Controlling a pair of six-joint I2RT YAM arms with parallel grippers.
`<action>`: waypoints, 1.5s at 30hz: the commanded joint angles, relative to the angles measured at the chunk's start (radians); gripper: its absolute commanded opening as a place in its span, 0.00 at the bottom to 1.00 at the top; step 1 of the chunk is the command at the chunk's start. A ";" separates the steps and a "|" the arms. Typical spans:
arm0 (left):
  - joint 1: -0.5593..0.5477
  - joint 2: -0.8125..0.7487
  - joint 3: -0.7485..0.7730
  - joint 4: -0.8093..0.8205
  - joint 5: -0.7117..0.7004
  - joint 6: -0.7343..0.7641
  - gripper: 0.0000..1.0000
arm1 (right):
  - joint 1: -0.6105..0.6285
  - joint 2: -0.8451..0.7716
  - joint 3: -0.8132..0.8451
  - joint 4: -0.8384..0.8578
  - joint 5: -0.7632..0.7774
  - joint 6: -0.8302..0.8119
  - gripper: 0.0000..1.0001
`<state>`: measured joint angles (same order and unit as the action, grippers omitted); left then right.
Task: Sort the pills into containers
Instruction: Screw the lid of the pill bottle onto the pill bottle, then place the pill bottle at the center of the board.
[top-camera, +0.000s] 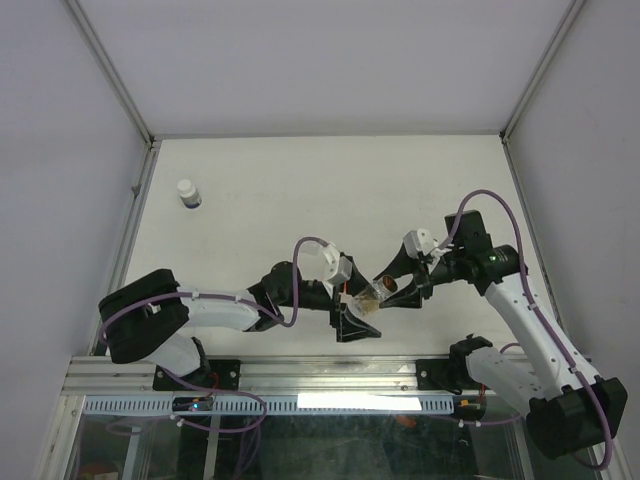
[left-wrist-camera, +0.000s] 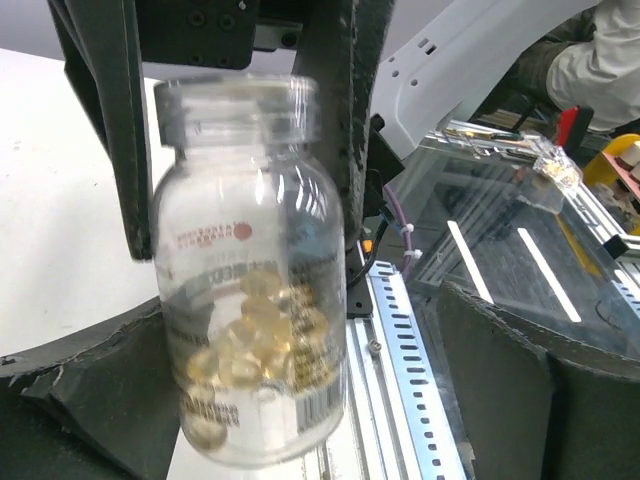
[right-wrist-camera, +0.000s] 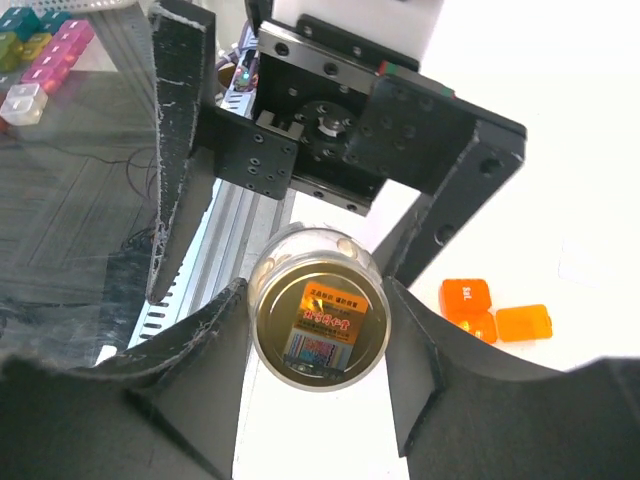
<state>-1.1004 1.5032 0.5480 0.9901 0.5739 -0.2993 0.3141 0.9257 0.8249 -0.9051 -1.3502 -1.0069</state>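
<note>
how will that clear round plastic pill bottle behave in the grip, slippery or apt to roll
Probably slick: the clear round plastic pill bottle has smooth glossy walls, pinched only by the right gripper. Likely light: the yellowish pills fill just its lower part, but may shift. Laid sideways, it would probably roll.

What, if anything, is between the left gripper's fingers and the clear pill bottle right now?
Nothing visible. The left gripper is open, its fingers standing either side of the clear pill bottle with bare gaps between. Only the right gripper grips the bottle.
</note>
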 joint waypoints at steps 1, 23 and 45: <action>-0.007 -0.066 -0.042 0.070 -0.082 0.011 0.99 | -0.036 -0.010 0.037 0.022 -0.035 0.079 0.29; 0.057 -0.676 -0.174 -0.576 -0.747 0.041 0.99 | -0.350 0.223 0.237 0.437 0.791 0.571 0.32; 0.066 -0.695 -0.210 -0.589 -0.718 0.008 0.99 | -0.431 0.978 0.747 0.395 1.126 0.654 0.38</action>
<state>-1.0389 0.8295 0.3428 0.3752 -0.1551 -0.2779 -0.0910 1.8698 1.4876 -0.4950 -0.2813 -0.3714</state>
